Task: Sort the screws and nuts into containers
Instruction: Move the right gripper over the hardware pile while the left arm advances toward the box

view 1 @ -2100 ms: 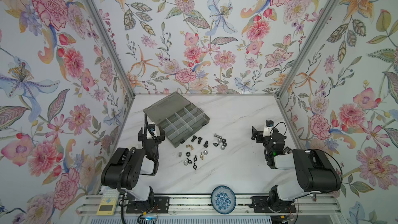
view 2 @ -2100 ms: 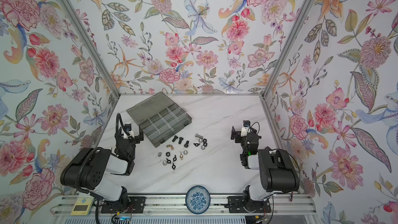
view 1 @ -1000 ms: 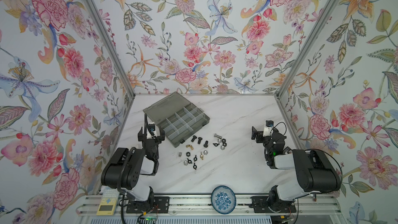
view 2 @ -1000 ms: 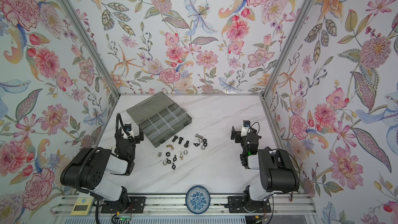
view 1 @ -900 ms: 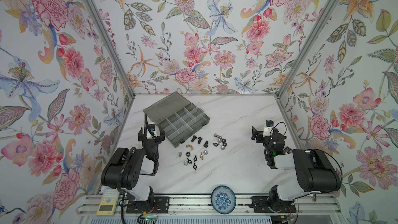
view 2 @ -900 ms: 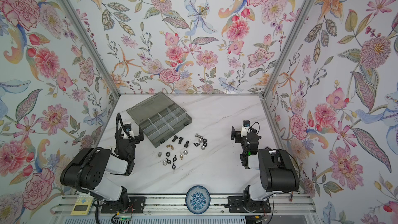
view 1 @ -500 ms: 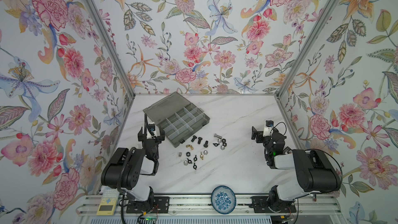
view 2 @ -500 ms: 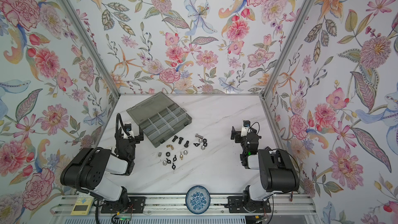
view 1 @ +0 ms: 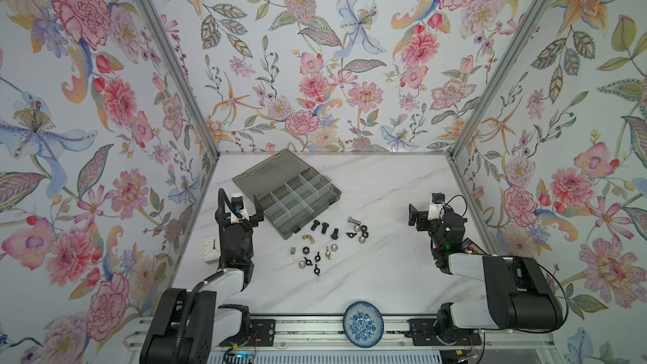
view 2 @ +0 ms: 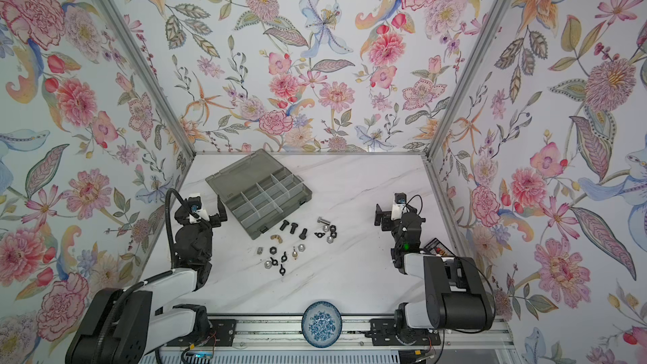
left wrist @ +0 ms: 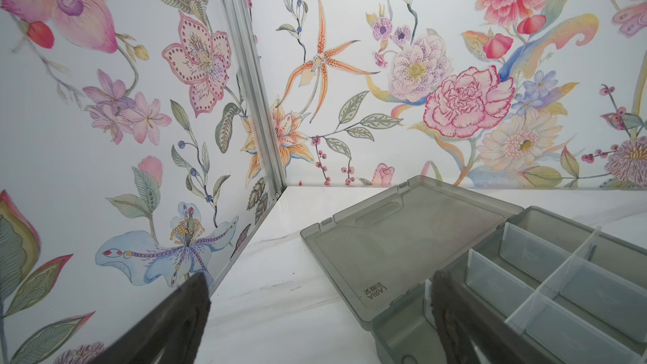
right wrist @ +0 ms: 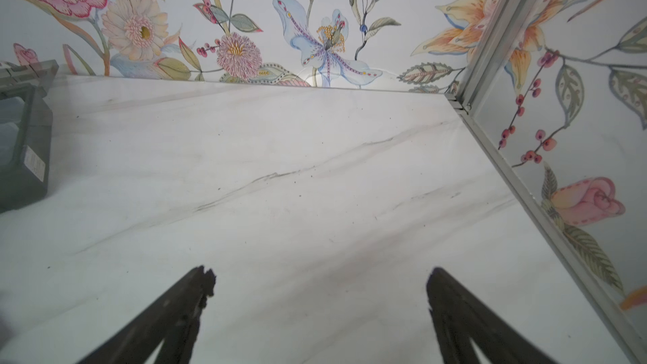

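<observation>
On the tabletop (view 1: 385, 274), left of centre: organizer box (view 1: 287, 197), lid open flat. Screws (view 1: 324, 228) and nuts (view 1: 305, 250) lie loose just near-right of it. Left gripper (left wrist: 317, 292) spread wide, holding nothing, just left of the box. Right gripper (right wrist: 320, 271) spread wide, holding nothing, far right, well apart from the parts.

White marble-look tabletop (view 1: 385, 274), faint grey veins. Smoky grey organizer box (view 1: 297, 201) sits back left, turned diagonal, lid (view 1: 268, 178) lying flat open on surface. Right at box's front edge: three black hex bolts (view 1: 324, 228) in row, silver hex bolt (view 1: 353, 220) just right of them, nuts (view 1: 363, 228) bunched beside it. Brass wing nut (view 1: 308, 238) near box corner. Closer to front, loose scatter: black wing nuts (view 1: 317, 269), silver domed nuts (view 1: 301, 264). Small white clock (view 1: 211, 249) by left wall. Small flat black item (view 2: 437, 247) by right wall, detail too small.
</observation>
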Controlling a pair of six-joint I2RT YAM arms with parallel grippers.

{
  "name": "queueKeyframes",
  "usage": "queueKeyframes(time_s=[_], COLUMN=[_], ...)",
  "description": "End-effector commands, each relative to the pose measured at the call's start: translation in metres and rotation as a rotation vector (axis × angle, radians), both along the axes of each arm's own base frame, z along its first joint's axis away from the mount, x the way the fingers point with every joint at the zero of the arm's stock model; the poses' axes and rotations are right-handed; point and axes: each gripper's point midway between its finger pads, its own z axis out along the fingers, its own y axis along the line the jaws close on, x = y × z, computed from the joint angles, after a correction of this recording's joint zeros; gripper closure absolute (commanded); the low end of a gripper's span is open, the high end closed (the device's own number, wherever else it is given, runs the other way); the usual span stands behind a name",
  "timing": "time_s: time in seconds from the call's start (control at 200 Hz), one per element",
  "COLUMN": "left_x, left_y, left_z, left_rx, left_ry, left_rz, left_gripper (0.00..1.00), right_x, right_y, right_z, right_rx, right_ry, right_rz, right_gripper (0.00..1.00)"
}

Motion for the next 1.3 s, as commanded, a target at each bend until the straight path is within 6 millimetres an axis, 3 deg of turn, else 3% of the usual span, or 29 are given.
queueKeyframes(time_s=[0.0,0.16,0.31,0.575,0.781,0.931,1.296], left_x=[0.003,-0.003,-0.004,-0.012,-0.019,-0.023,-0.040], left_y=[-0.017,-0.036,-0.062,-0.131,-0.179,-0.184,-0.186], left_z=[-0.001,0.003,-0.017,-0.054,-0.074,-0.078,-0.081], left_rx=[-0.094,-0.149,-0.192,-0.318,-0.351,-0.377,-0.522], left_ry=[0.073,0.150,0.313,0.513,0.635,0.670,0.715], left_rz=[-0.073,-0.059,-0.096,-0.234,-0.336,-0.356,-0.370], left_gripper=[0.01,0.01,0.01,0.01,0.01,0.01,0.01], right_x=[0.002,0.004,0.001,-0.023,-0.047,-0.064,-0.083], right_y=[0.014,0.043,0.074,0.136,0.180,0.208,0.236], right_z=[0.009,0.032,0.039,0.023,0.015,0.010,-0.003], right_rx=[0.056,0.168,0.283,0.192,0.227,0.243,0.161], right_ry=[0.095,0.175,0.303,0.508,0.641,0.694,0.725], right_rz=[0.062,0.178,0.303,0.474,0.538,0.577,0.656], right_gripper=[0.01,0.01,0.01,0.01,0.01,0.01,0.03])
